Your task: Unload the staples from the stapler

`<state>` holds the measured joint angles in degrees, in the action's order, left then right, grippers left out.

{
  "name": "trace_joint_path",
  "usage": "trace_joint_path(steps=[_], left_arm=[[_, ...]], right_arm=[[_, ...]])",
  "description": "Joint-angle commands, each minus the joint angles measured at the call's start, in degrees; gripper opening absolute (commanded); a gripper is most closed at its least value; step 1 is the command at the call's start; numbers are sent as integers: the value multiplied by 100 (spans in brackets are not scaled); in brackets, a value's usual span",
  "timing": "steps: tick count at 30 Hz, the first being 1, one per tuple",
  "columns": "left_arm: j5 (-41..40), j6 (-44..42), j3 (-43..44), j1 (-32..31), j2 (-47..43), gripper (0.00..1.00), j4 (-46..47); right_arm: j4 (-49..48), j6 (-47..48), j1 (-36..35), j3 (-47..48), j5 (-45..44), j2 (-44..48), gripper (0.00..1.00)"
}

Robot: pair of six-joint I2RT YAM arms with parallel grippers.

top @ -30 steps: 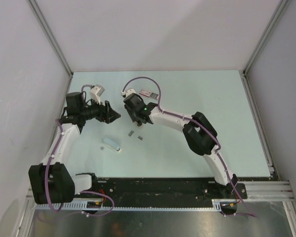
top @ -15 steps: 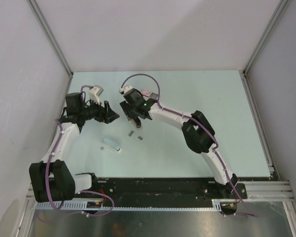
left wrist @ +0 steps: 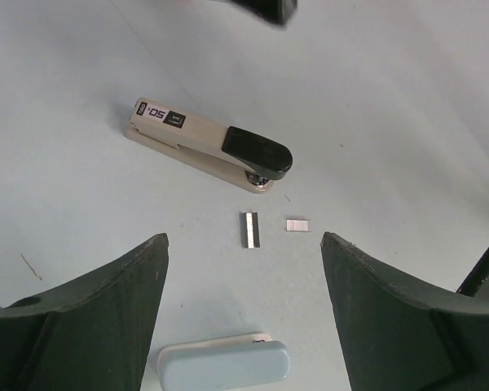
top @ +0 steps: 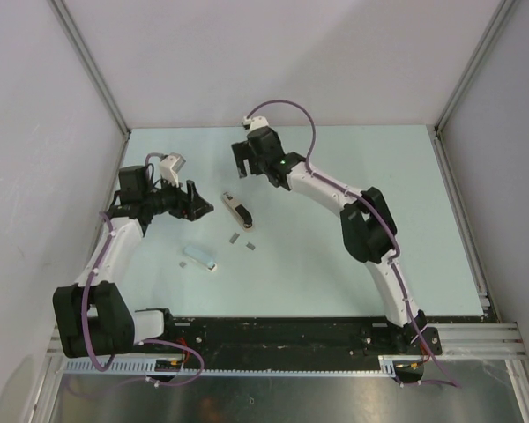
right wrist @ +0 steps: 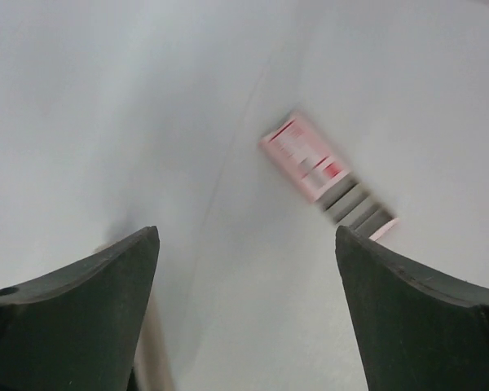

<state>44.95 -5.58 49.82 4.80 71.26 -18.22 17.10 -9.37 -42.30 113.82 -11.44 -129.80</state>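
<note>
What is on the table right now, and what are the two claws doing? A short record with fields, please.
Stapler: beige stapler with a black top, lying on the table
Staples: two short grey strips, apart from each other, just beside the stapler's black end
Other items: pale blue stapler; pink-and-white box, blurred
Left gripper: open, holding nothing, pointed at the staples
Right gripper: open, holding nothing, above bare table near the box

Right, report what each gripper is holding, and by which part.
Nothing is held. The left gripper and right gripper are both open and empty; the beige stapler with the black top lies free, touched by neither.
</note>
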Motion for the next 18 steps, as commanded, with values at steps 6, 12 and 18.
trace_joint_path(steps=[6, 12, 18], left_arm=[[212, -114, 140, 61, 174, 80, -63], [355, -121, 289, 65, 343, 80, -103], [471, -133, 318, 65, 413, 80, -135]], right_arm=[[-1298, 144, 477, 698, -834, -1030, 99], [-795, -27, 778, 1918, -547, -1905, 99], [-821, 77, 911, 2220, -313, -2247, 99]])
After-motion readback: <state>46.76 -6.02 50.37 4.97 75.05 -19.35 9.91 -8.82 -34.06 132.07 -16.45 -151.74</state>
